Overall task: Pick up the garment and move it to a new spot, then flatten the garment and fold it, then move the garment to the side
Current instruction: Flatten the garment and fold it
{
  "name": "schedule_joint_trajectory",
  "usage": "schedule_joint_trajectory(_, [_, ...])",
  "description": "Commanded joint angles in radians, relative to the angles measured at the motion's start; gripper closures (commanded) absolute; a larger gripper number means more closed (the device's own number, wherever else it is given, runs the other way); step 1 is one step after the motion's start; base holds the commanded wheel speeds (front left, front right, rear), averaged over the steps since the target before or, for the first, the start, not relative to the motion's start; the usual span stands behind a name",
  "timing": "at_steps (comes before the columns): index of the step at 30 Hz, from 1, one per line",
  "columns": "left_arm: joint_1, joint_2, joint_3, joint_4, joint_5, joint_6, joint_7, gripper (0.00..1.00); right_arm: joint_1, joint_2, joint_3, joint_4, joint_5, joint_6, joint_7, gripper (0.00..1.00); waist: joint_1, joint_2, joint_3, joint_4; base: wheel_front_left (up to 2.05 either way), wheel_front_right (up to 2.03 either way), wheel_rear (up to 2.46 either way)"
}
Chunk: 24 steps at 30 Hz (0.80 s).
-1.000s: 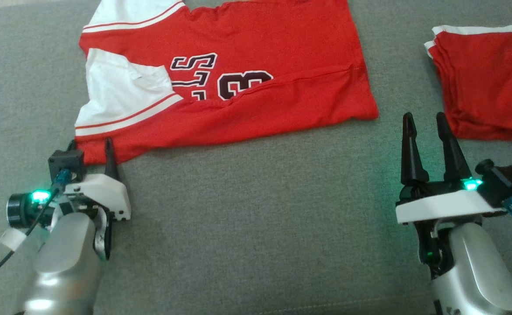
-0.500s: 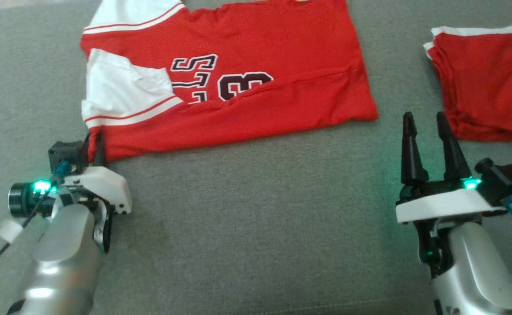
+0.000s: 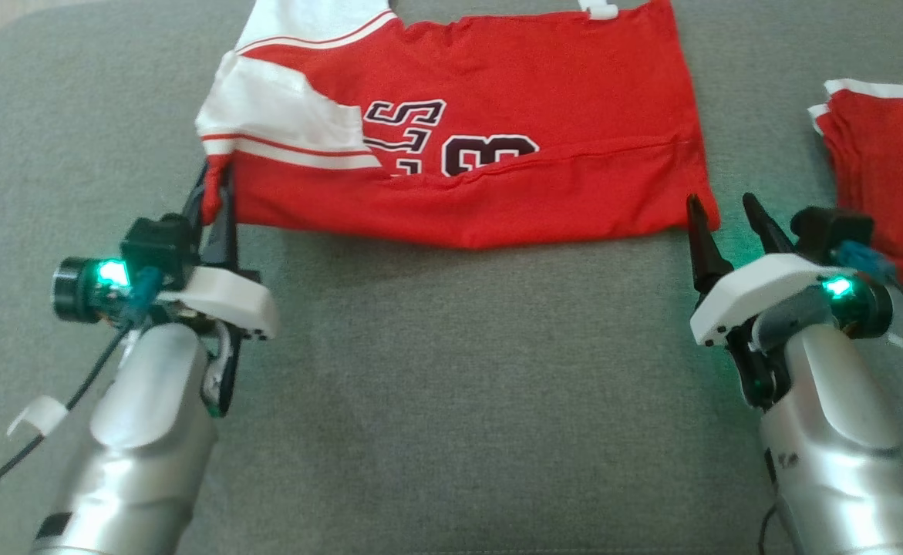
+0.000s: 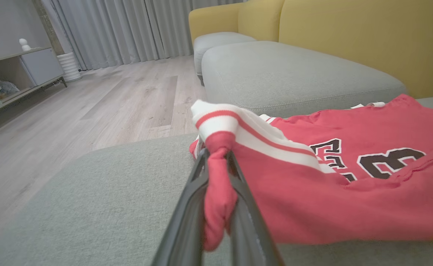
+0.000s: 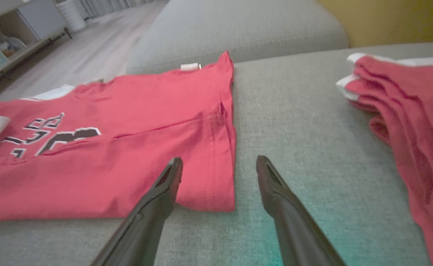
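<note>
Corner pinch: left gripper (image 4: pixel 217 157) clamped on the jersey (image 3: pixel 497 116); right gripper (image 5: pixel 219 160) open, holding nothing.

Jersey lies mostly flat on the grey cushion (image 3: pixel 459 370), number side up, running from the left gripper's fingers across to the right gripper. The pinched red corner, just below the white striped sleeve (image 3: pixel 281 116), is bunched between the closed fingers. The opposite near corner lies just ahead of the right gripper's spread fingertips; contact cannot be told. A folded red stack (image 3: pixel 883 169) sits near that gripper's outer side.
</note>
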Motion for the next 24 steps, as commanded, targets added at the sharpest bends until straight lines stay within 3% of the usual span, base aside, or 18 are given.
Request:
schedule_joint_trajectory(1, [-0.01, 0.022, 0.024, -0.033, 0.011, -0.001, -0.01, 1.0, -0.025, 0.004, 0.018, -0.015, -0.014, -0.001, 0.004, 0.0, -0.0001, 0.0, 0.003, 0.006, 0.0, 0.0, 0.0])
schedule_joint_trajectory(11, [0.006, 0.005, -0.009, -0.11, 0.027, 0.002, -0.012, 1.0, -0.138, 0.004, 0.009, 0.225, -0.154, -0.001, 0.073, 0.0, -0.0001, 0.0, 0.018, 0.038, 0.0, 0.0, 0.0])
schedule_joint_trajectory(12, [0.007, 0.006, -0.011, -0.111, 0.028, 0.003, -0.012, 1.0, -0.142, 0.004, 0.012, 0.24, -0.163, -0.001, 0.073, 0.08, -0.0001, 0.0, 0.018, 0.039, 0.0, 0.0, 0.0])
schedule_joint_trajectory(13, [0.007, 0.008, -0.012, -0.111, 0.028, 0.003, -0.011, 1.0, -0.146, 0.004, 0.015, 0.251, -0.173, -0.001, 0.07, 1.0, -0.0001, 0.0, 0.018, 0.04, 0.0, 0.0, 0.0])
schedule_joint_trajectory(24, [0.054, 0.063, -0.007, -0.06, 0.024, 0.032, 0.032, 1.0, -0.121, 0.004, -0.039, 0.251, -0.2, -0.001, -0.049, 1.0, -0.0001, 0.0, -0.06, 0.002, 0.0, 0.0, 0.0])
